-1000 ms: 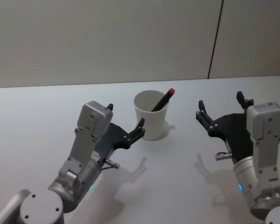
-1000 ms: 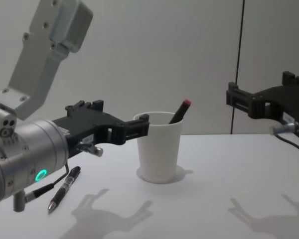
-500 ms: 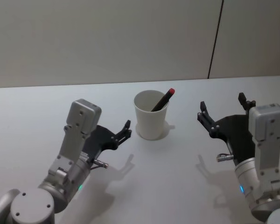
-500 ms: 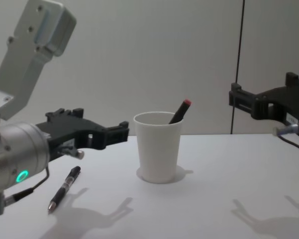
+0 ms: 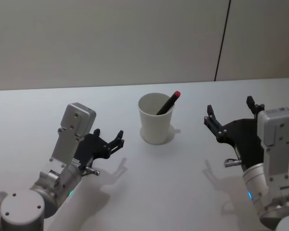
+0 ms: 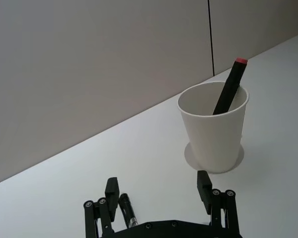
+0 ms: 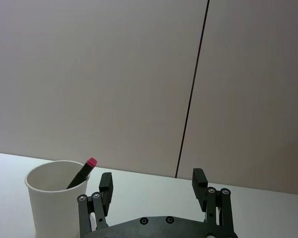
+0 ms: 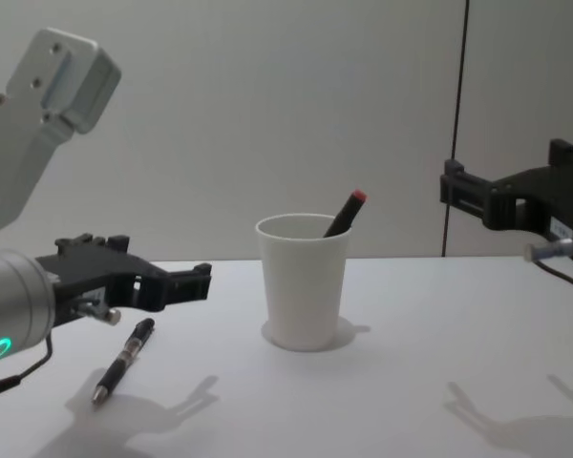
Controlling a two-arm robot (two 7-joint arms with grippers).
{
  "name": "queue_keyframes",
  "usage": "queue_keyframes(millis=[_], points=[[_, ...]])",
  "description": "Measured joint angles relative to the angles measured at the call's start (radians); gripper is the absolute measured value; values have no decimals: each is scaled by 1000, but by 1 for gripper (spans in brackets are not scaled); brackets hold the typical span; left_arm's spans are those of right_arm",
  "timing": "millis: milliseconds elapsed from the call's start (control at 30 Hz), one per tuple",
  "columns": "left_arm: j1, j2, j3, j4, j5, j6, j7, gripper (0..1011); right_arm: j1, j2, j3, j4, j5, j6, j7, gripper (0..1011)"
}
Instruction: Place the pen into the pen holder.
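Note:
The pen holder (image 5: 156, 119) is a white paper cup at the table's middle, also seen in the chest view (image 8: 304, 284). A black pen with a red cap (image 8: 345, 211) leans inside it. A second black pen (image 8: 124, 360) lies on the table to the left of the cup. My left gripper (image 8: 172, 279) hovers open just above this pen; its end (image 6: 126, 214) lies between the fingers (image 6: 204, 182). At the right, my right gripper (image 5: 229, 108) hangs open and empty, level with the cup (image 7: 54, 203).
The white table (image 5: 173, 192) runs to a plain grey wall with a dark vertical seam (image 5: 222, 41). There is free room in front of the cup and between the two arms.
My left gripper has drawn back from the cup's rim to the left and lower, ending over the pen on the table. The right arm has barely moved.

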Motion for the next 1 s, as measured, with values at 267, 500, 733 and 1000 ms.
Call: queue_keyframes(millis=[267, 500, 733, 1000], points=[[-11, 3, -12, 19, -13, 48, -36, 1004, -1, 0, 0, -1, 0, 0, -1, 1001], [-24, -2, -23, 40, -52, 104, -54, 1004, -1, 0, 0, -1, 0, 0, -1, 1001], [-37, -14, -33, 66, -101, 154, -54, 1004, -2, 0, 0, -2, 0, 0, -1, 1001], [-49, -28, -43, 95, -143, 189, -39, 1004, -2, 0, 0, -1, 0, 0, -1, 1001]])
